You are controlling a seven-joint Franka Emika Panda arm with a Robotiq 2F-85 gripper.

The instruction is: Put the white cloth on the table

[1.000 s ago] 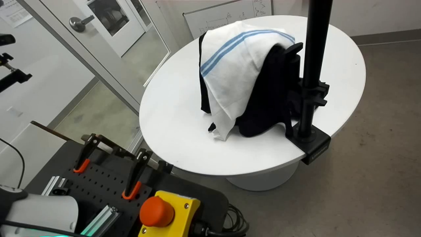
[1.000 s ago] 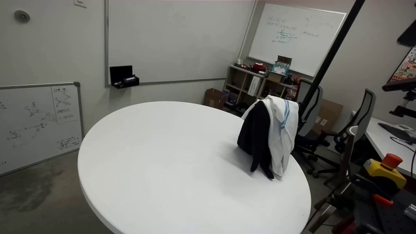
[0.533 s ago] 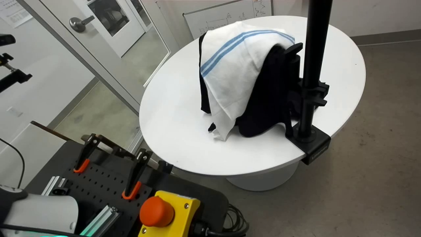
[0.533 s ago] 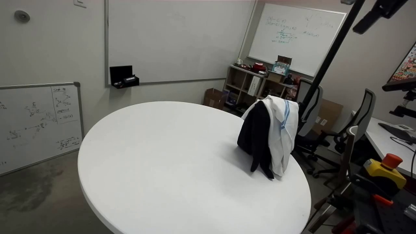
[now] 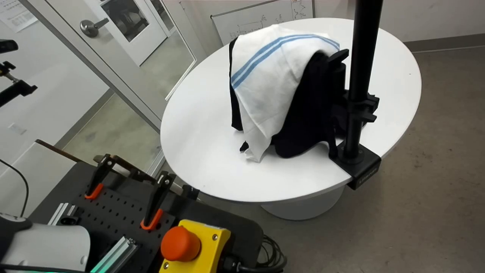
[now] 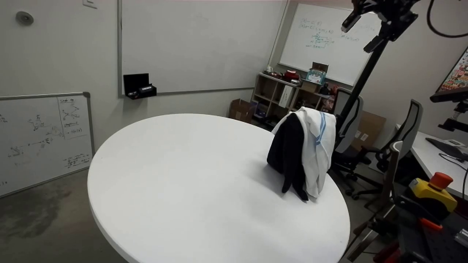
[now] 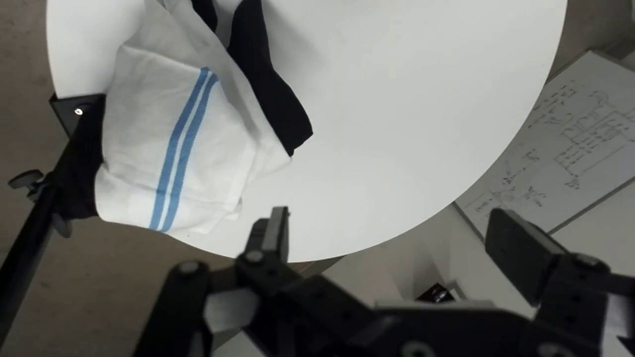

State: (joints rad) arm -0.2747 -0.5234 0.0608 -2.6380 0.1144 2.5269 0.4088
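Note:
The white cloth with blue stripes shows in both exterior views [image 5: 271, 79] [image 6: 320, 157] and at the left of the wrist view [image 7: 149, 129]. It lies draped over a dark fabric-covered object [image 5: 308, 113] near the edge of the round white table [image 6: 182, 182]; one low corner hangs to the tabletop. What supports the dark fabric is hidden. My gripper [image 6: 355, 39] is high above the table at the upper right of an exterior view, apart from the cloth. In the wrist view my gripper [image 7: 389, 215] has its fingers wide apart with nothing between them.
A black pole [image 5: 360, 64] is clamped to the table edge right beside the cloth. It also shows in the wrist view [image 7: 30, 243]. A yellow box with a red button [image 5: 204, 242] sits on the dark robot stand. Chairs [image 6: 406, 124] and a shelf [image 6: 278, 91] stand behind the table.
My gripper has come into an exterior view from the upper right and moved left, toward the space above the cloth. The cloth, dark fabric and table have not moved.

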